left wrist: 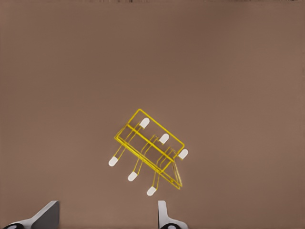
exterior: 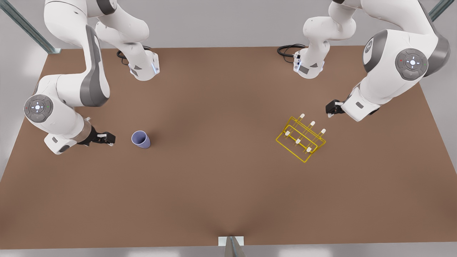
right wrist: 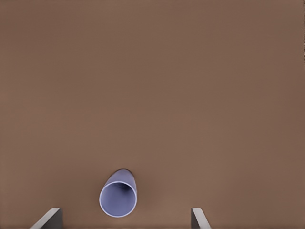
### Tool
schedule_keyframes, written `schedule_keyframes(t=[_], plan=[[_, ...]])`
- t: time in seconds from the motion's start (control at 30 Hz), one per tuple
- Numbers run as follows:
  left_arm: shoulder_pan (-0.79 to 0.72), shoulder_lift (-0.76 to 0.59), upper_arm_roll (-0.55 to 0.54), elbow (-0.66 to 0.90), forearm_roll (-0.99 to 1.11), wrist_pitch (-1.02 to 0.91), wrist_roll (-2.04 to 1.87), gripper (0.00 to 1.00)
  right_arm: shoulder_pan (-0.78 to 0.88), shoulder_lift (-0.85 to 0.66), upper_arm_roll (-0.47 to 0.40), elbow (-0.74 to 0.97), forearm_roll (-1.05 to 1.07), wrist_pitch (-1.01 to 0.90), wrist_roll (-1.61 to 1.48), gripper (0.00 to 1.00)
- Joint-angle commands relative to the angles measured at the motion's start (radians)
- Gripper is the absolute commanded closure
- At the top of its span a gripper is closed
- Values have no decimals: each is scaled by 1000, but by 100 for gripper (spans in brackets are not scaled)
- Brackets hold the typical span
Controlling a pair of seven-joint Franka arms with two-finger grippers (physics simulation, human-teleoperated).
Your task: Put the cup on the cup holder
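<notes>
The cup [exterior: 141,139] stands upright on the brown desk [exterior: 221,171] toward the front view's left, mouth up, touching nothing. The right gripper [exterior: 109,139] hovers just beside it on that side; the right wrist view gives the detail the front view lacks — its two fingers [right wrist: 47,218] are spread wide apart with nothing between them, the cup [right wrist: 118,194] lying near the gap.

The cup holder [exterior: 301,139] sits well apart from the cup, toward the front view's right, base flat on the desk, six white-tipped pegs upright. The left gripper [exterior: 331,108] hangs near it, above its far corner. The left wrist view shows the fingers [left wrist: 46,216] apart and empty — the cup holder [left wrist: 150,150] lies beyond them, untouched
</notes>
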Motion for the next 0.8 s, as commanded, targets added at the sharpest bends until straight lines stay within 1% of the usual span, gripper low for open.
schedule_keyframes(t=[0.0,0.03,0.07,0.17,0.27,0.33,0.37,0.4,0.43,0.47,0.57,0.63,0.73,0.77], plan=[[0,-1,-1,-1,0,10,-25,0,-1,-1,0,3,1,2,-71,0],[0,-1,-1,-1,0,10,-25,0,-1,5,0,14,0,2,-82,0],[0,-1,-1,-1,0,10,-25,0,-8,5,0,10,0,2,-192,0],[-18,23,-1,0,6,12,-25,0,-17,45,0,-10,-2,1,-197,0],[-20,45,-1,0,37,18,-27,0,-29,50,5,-59,4,10,-108,0],[-32,43,-1,0,35,13,-27,0,-25,45,8,-119,6,36,14,0],[-37,43,-1,0,35,10,-27,0,-29,45,8,-119,23,39,15,0],[-38,45,-1,0,35,10,-27,0,-47,44,8,-145,44,68,15,0],[-38,45,-1,-1,35,10,-27,0,-51,35,8,-220,49,140,15,0],[-38,45,-1,-1,35,10,-27,0,-54,13,8,-259,49,176,16,0],[-38,45,-1,-1,35,10,-27,0,-71,-139,8,-530,102,399,34,0],[-38,45,1,-1,35,10,-27,0,-69,-146,9,-560,104,413,61,0],[-38,46,-1,-6,35,12,-27,0,-71,-142,8,-655,130,576,61,0],[-38,46,-1,-6,35,12,-27,0,-72,-137,8,-659,133,605,61,0]])
